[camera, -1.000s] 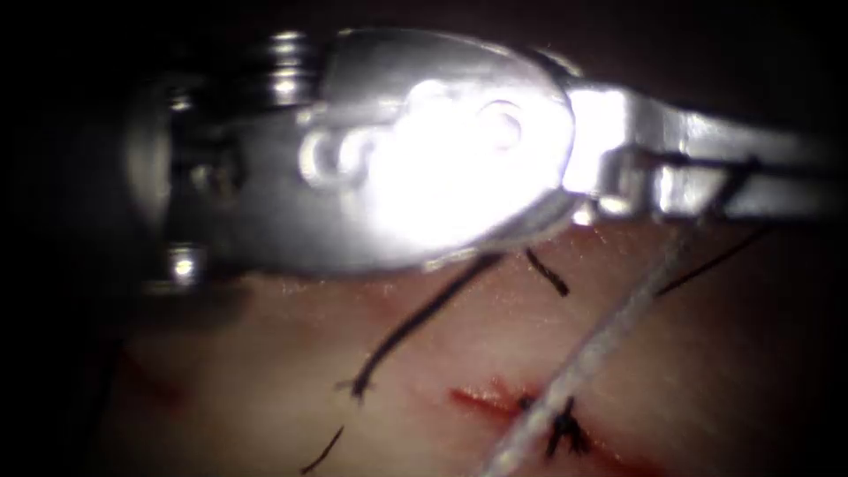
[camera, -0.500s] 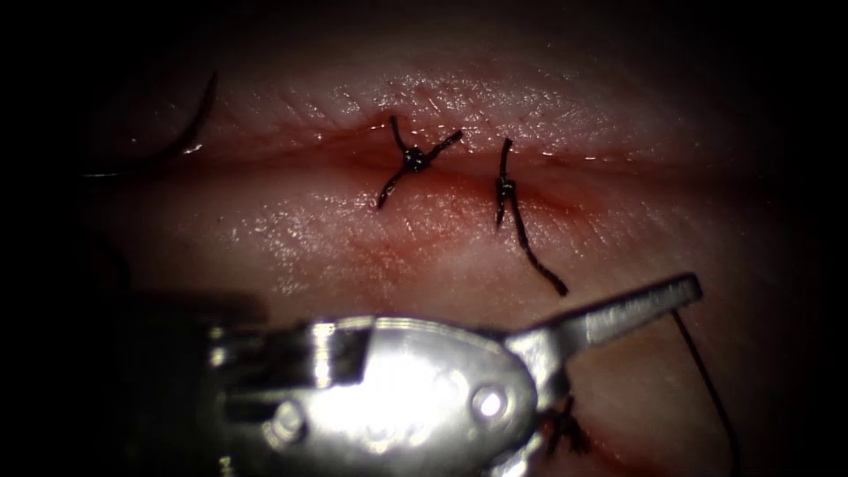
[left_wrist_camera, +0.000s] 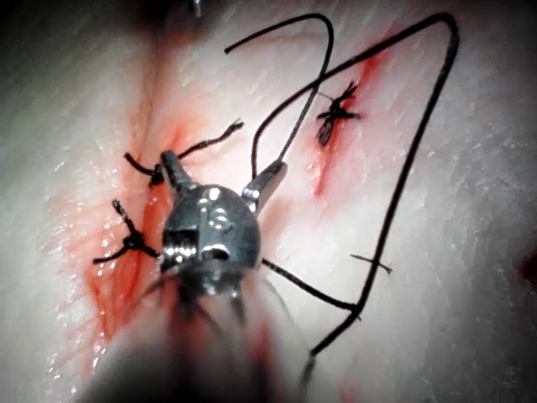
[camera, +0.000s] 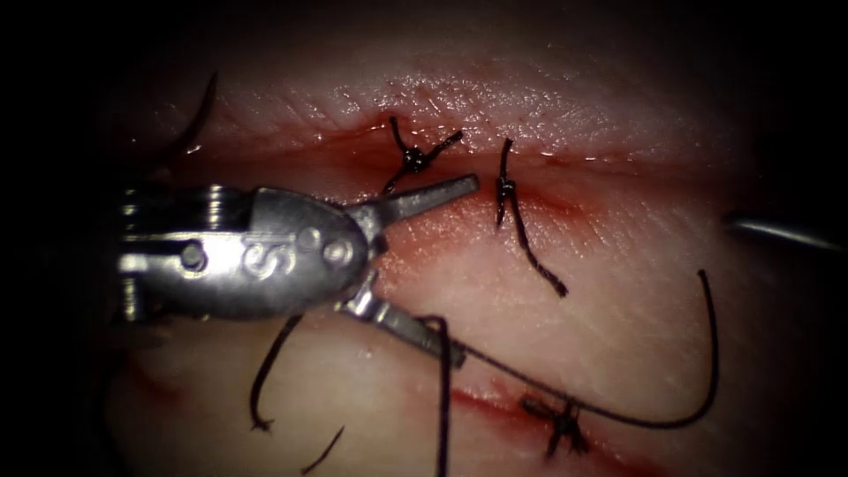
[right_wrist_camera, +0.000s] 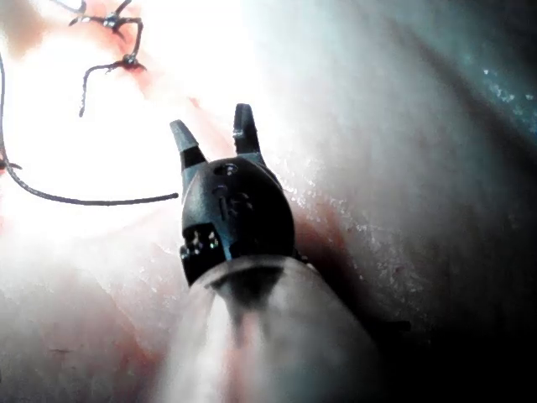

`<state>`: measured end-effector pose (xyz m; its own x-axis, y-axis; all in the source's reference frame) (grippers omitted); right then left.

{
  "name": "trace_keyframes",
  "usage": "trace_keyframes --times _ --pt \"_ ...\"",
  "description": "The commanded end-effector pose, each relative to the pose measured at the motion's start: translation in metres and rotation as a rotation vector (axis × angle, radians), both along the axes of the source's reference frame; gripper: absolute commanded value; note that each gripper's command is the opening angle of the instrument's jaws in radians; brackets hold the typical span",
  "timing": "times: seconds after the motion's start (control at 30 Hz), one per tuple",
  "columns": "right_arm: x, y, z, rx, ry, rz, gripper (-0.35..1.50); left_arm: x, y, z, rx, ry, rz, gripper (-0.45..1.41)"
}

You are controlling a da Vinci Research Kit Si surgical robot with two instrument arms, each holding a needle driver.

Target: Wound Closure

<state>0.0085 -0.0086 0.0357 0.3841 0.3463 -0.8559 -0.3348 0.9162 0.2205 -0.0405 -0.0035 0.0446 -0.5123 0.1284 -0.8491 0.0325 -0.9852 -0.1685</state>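
Observation:
My left tool (camera: 466, 271) lies over the tissue (camera: 618, 132) with its jaws wide apart, holding nothing. Its upper jaw points at a knotted stitch (camera: 412, 159) on the cut (camera: 291, 146). A long dark thread (camera: 698, 389) crosses the lower jaw and loops to the right. In the left wrist view the same tool (left_wrist_camera: 222, 168) stands open between stitches. My right tool (right_wrist_camera: 214, 126) is open and holds nothing; its tip (camera: 777, 231) sits at the right edge. A dark curve that looks like the needle (camera: 201, 110) lies free at the far left.
A second stitch (camera: 505, 187) with a long tail sits right of the first. A third knot (camera: 561, 424) lies on a lower red cut (camera: 481, 402). Cut thread ends (camera: 265, 371) lie below the left tool. Red fluid (left_wrist_camera: 117, 285) stains the tissue.
The left tool has moved up from the bottom of the picture to left of the stitches, jaws still apart. The long thread loop now lies across the tissue at right.

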Motion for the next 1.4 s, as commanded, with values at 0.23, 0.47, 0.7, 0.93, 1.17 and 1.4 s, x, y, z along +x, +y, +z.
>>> trace_keyframes --times 0.23,0.47,0.7,0.93,1.17,1.4 --pt "0.001 -0.0002 0.0004 0.001 -0.002 -0.015 0.52 -0.0012 0.0003 0.0019 -0.044 0.018 0.037 0.71" --pt "0.0013 -0.0005 0.0006 0.001 0.001 -0.026 0.52 0.002 -0.0024 0.0026 -0.057 0.02 0.088 0.73" --pt "0.0015 -0.001 0.0003 0.007 0.005 -0.044 0.51 0.0071 -0.0047 0.0045 -0.086 0.016 0.155 0.73" --pt "0.0015 -0.0011 -0.0001 0.009 0.008 -0.046 0.44 0.0078 -0.0026 0.0055 -0.075 -0.023 0.149 0.52" --pt "0.0013 -0.0011 -0.0001 0.01 0.007 -0.05 0.42 0.0034 -0.0023 0.0008 -0.14 -0.023 0.06 0.46" --pt "0.0014 -0.0011 -0.0001 0.01 0.007 -0.05 0.42 -0.0007 -0.0021 -0.003 -0.252 0.046 0.018 0.47"
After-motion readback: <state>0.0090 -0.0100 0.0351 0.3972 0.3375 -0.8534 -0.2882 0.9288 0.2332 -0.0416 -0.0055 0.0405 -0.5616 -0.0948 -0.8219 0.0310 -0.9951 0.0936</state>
